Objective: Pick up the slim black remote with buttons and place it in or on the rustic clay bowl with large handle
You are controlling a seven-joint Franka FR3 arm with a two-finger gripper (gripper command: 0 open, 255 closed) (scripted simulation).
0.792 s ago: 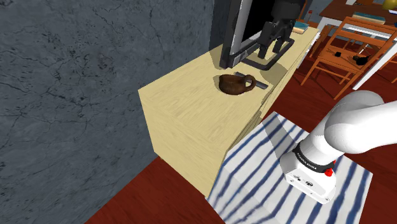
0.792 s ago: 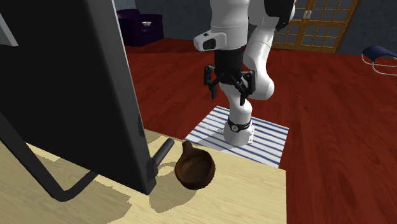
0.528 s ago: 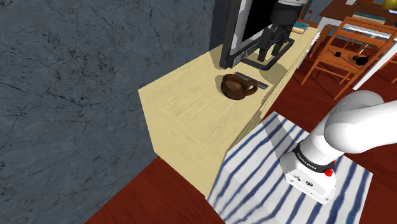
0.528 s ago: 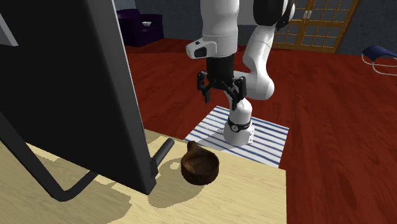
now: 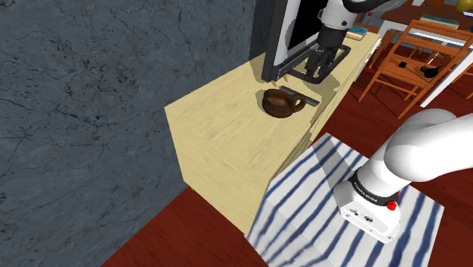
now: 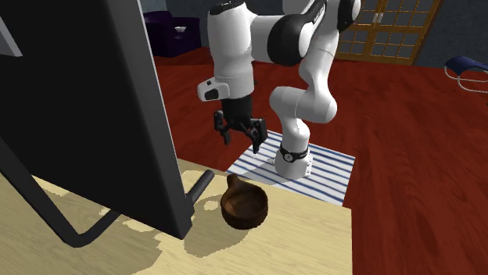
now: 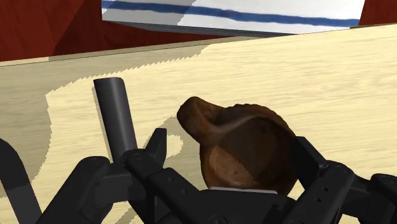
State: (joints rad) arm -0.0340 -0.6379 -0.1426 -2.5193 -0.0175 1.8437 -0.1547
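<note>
The slim dark remote (image 6: 199, 187) (image 7: 116, 118) (image 5: 298, 96) lies flat on the light wooden cabinet (image 5: 227, 136), between the TV's foot and the bowl. The brown clay bowl (image 6: 244, 208) (image 5: 281, 103) (image 7: 247, 150) stands upright beside it, its handle pointing toward the remote. My gripper (image 6: 240, 133) (image 5: 321, 61) hangs open and empty in the air above the cabinet's edge. In the wrist view the gripper (image 7: 228, 141) looks down on both things, its fingers apart and touching neither.
A large black TV (image 6: 94, 109) (image 5: 286, 30) on a bar foot (image 6: 70, 230) stands close behind the remote. The cabinet's front edge (image 6: 313, 197) drops to a red floor. My striped stand (image 5: 326, 197) is beside it; wooden chairs (image 5: 405, 64) stand farther off.
The arm has swung, carrying the open gripper toward the second exterior view's left and closer to the TV. The bowl, tipped a little at first, now sits upright.
</note>
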